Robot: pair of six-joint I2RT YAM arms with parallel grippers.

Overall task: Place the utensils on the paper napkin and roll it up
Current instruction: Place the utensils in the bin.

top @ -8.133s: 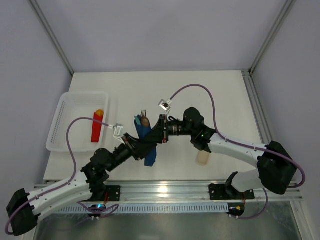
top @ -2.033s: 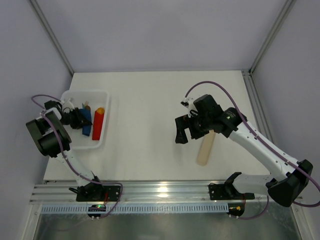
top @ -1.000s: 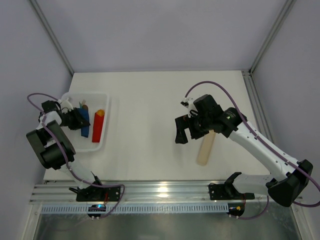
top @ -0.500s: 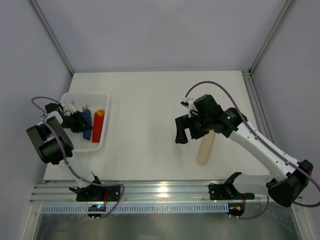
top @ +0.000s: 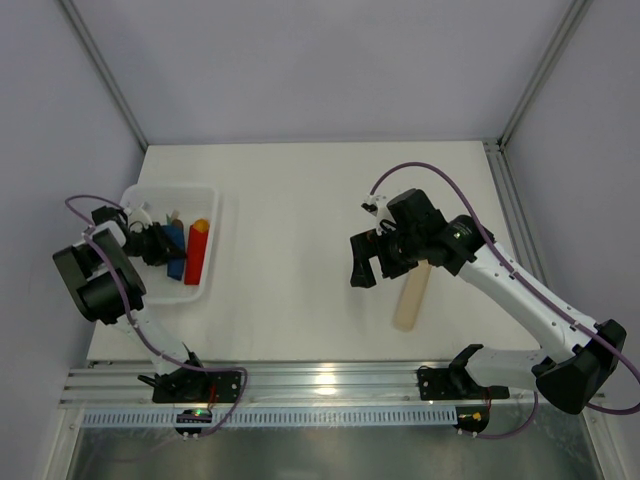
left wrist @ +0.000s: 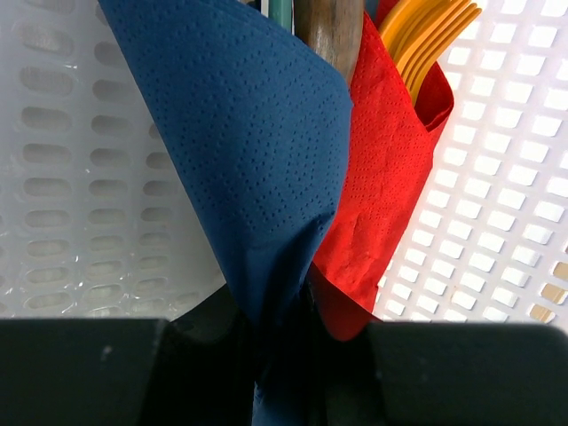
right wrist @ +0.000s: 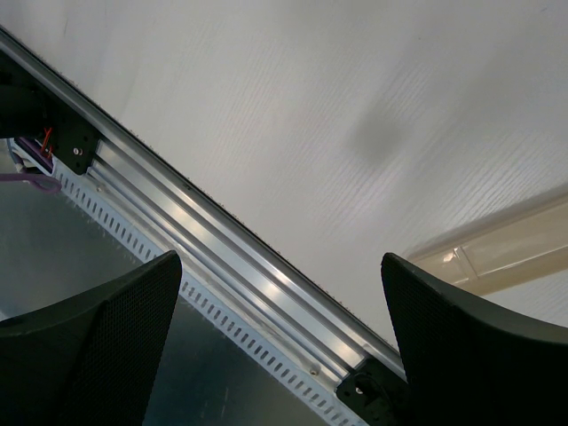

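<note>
The left pincer (top: 153, 243) reaches into a white perforated basket (top: 135, 196) at the left edge of the bench (top: 300, 190). It is closed on the near end of the napkin (left wrist: 257, 160), which is dark blue and rolled into a narrow cone. The utensils (left wrist: 330, 35) are wrapped inside it, and only a copper-brown end and a sliver of a teal one show at the far opening. I cannot tell whether the roll rests on the basket floor. Just beside it, and touching it in the wrist view, lies a red paper roll (left wrist: 382, 169) with orange pieces (left wrist: 430, 31) sticking out of its far end.

The right pincer (top: 362, 263) hangs over the middle of the bench with its jaws wide apart and nothing between them. A pale beige bar (top: 410, 297) lies on the bench near it.
</note>
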